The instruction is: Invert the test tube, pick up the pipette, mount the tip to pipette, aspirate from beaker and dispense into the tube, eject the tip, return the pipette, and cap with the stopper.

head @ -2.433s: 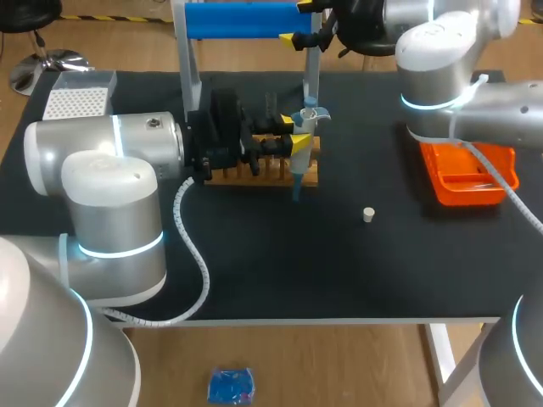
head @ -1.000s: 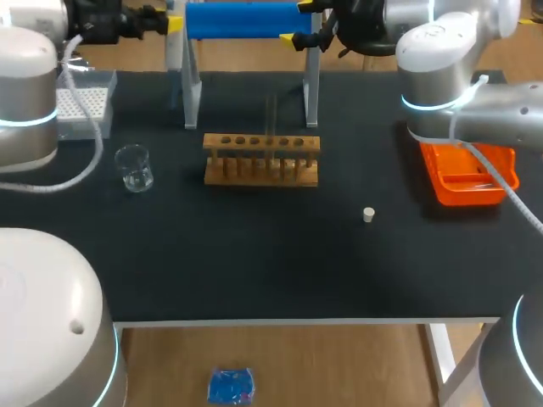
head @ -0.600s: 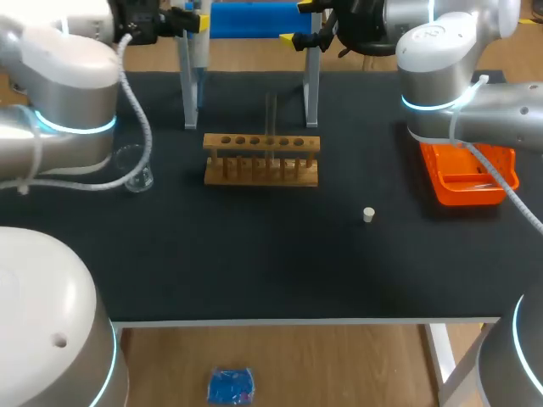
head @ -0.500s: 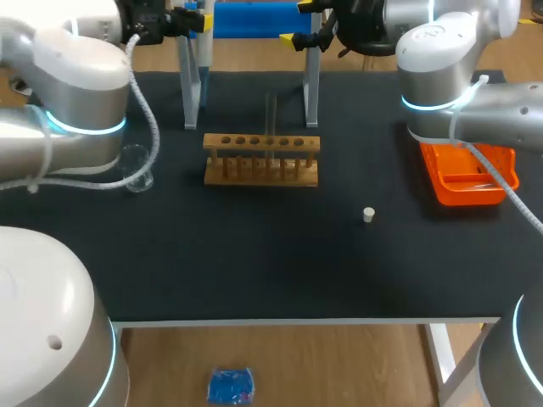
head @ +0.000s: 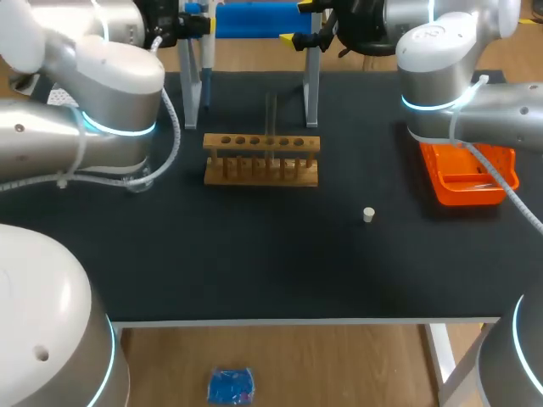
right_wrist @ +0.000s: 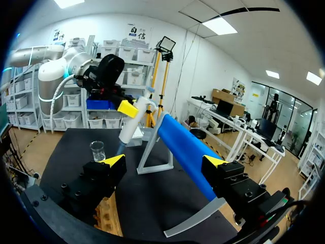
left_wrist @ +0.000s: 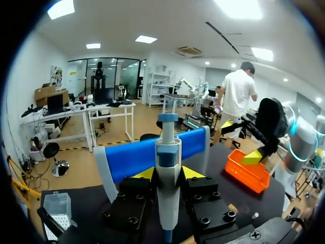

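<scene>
Pipette [left_wrist: 167, 152] held up, test tube [head: 271, 114] racked
The white-and-blue pipette hangs upright, clamped in the left claw [left_wrist: 168, 174], just before the blue stand [head: 254, 19]. The clear test tube stands in the wooden rack [head: 261, 174]; the small white stopper [head: 368, 214] lies on the bench [head: 254, 254] well apart; the glass beaker [right_wrist: 97, 150] stands upright.

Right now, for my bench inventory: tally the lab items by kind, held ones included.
pipette: 1
test tube: 1
test tube rack: 1
beaker: 1
stopper: 1
tip box: 1
orange tray: 1
pipette stand: 1
Total: 8
</scene>
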{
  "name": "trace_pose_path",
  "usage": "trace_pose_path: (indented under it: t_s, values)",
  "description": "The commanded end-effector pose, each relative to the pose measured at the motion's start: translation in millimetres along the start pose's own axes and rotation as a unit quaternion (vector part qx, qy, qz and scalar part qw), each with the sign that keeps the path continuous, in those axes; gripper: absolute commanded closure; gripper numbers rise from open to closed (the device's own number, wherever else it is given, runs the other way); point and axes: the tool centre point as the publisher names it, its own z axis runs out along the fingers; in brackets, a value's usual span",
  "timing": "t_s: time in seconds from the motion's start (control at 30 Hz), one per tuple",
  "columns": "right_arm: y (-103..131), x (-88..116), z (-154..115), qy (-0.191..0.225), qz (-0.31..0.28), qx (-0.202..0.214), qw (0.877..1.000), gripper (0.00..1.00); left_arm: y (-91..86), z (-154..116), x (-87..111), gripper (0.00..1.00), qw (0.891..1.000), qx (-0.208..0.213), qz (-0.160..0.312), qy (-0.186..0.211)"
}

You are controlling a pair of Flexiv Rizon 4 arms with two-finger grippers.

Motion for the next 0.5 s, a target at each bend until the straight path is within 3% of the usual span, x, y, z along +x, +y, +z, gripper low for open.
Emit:
trace_pose_path:
  t_s: [0.03, 0.5]
  values:
    - [0, 0, 0, 0.001, 0.000, 0.001, 1.000, 0.00, -7.5, 20, -7.9, 1.00, 1.000, -0.007, -0.002, -0.010]
    - [0, 0, 0, 0.001, 0.000, 0.001, 1.000, 0.00, -17.4, 41, -28.4, 1.00, 0.999, -0.012, -0.012, -0.040]
